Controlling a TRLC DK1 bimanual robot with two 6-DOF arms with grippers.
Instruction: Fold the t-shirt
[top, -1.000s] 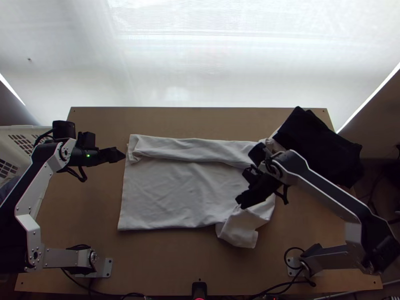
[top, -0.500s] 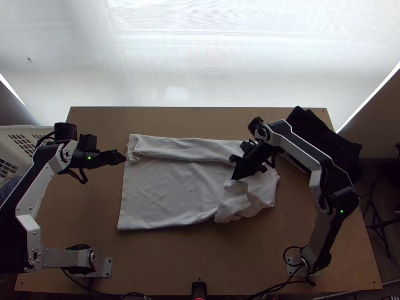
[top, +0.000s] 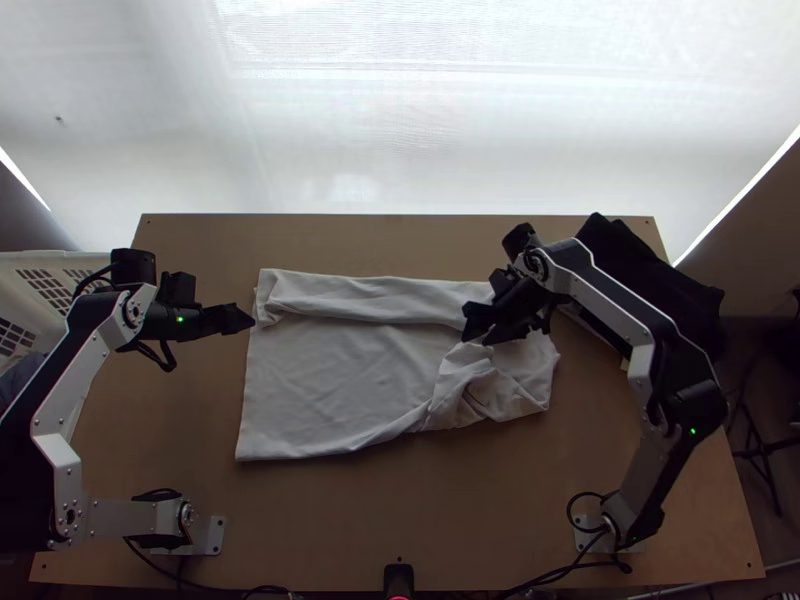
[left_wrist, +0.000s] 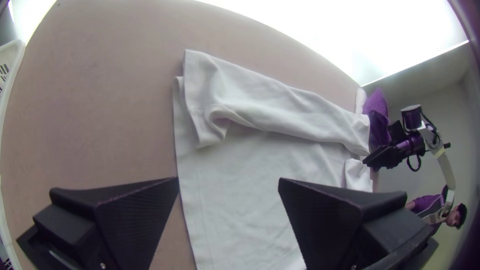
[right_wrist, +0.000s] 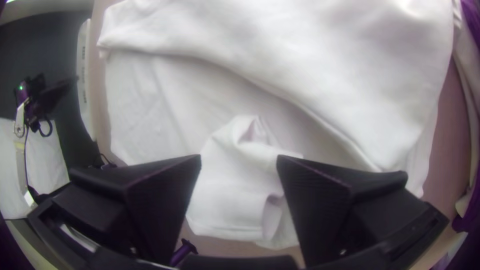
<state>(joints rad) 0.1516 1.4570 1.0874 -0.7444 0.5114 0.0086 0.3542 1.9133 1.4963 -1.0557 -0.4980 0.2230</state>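
White fabric T-shirt (top: 340, 390), spread mid-way across the light wooden bench (top: 350, 515), its far side folded over in a band, its near right part bunched. Left end effector (top: 238, 319), unclenched, near the shirt's far left corner; right end effector (top: 480, 337), likewise released, hiding cloth at right. Far right: black cloth pile (top: 690, 300), partly behind the right arm. Left: white slotted plastic basket (top: 60, 260), cut off.

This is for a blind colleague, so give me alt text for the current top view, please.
A white t-shirt lies on a wooden table, its far side folded over in a strip, its right end rumpled. The right tool is over the rumpled end, the left tool by the shirt's left edge. Dark cloth lies far right.
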